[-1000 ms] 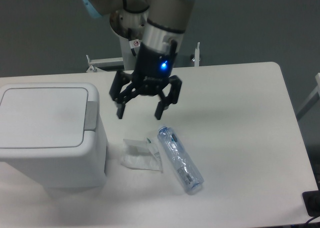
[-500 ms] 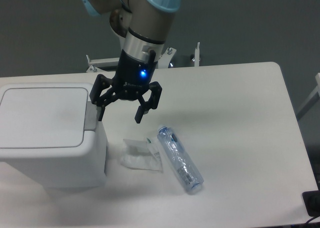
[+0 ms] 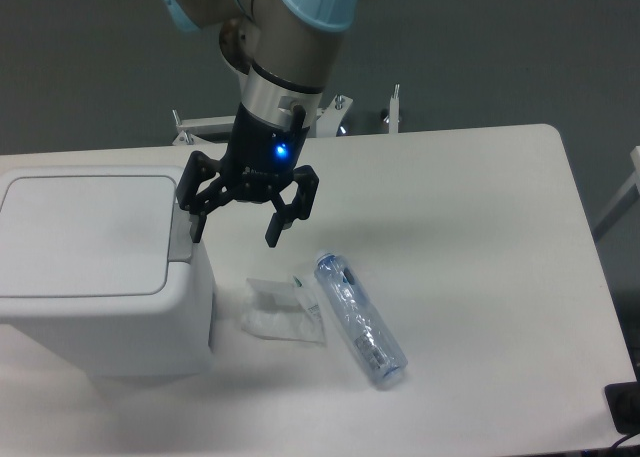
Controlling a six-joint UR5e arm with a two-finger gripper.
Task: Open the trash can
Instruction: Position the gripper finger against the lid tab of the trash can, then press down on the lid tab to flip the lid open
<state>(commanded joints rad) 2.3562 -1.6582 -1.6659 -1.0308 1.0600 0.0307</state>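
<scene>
One gripper point(image 3: 233, 232), black, two-fingered, blue indicator lit; jaws spread wide, grasping nothing. Over the last second it has travelled left from above the bottle area to the right edge of the bin, with only a slight further shift in the final half second. Left fingertip point(image 3: 198, 231) now sits at or just over the grey push-tab point(image 3: 182, 232); contact cannot be confirmed.

One trash can point(image 3: 100, 267), large white plastic, at the table's left side, flat lid point(image 3: 85, 232) closed and level. Judgement: approach is nearly complete; pressing down on the tab is the likely remaining step.

One clear plastic bottle point(image 3: 360, 320), lying on its side, well right of the bin.

One crumpled clear wrapper point(image 3: 283, 309), close to the bottle's left flank.

One white table point(image 3: 480, 257).
</scene>
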